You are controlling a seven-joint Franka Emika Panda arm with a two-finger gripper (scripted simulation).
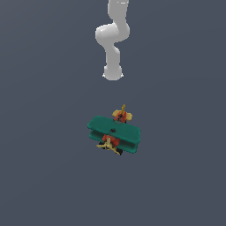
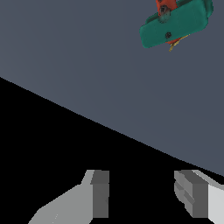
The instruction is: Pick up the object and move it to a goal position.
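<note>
The toy biplane [image 1: 114,132] rests on the grey-blue floor in the middle of the exterior view. It has two teal-green wings, a red body, a yellow propeller and a yellow tail. In the wrist view the biplane [image 2: 175,25] sits far from the fingers, partly cut off by the picture's edge. My gripper [image 2: 142,177] is open and empty, with a wide gap between its two grey fingers [image 2: 100,192]. It is well apart from the plane. In the exterior view only the white arm [image 1: 113,48] shows, behind the plane; the fingers cannot be made out there.
The grey-blue floor [image 1: 44,132] spreads flat around the plane. In the wrist view the floor [image 2: 65,52] ends at a slanted edge with black beyond it.
</note>
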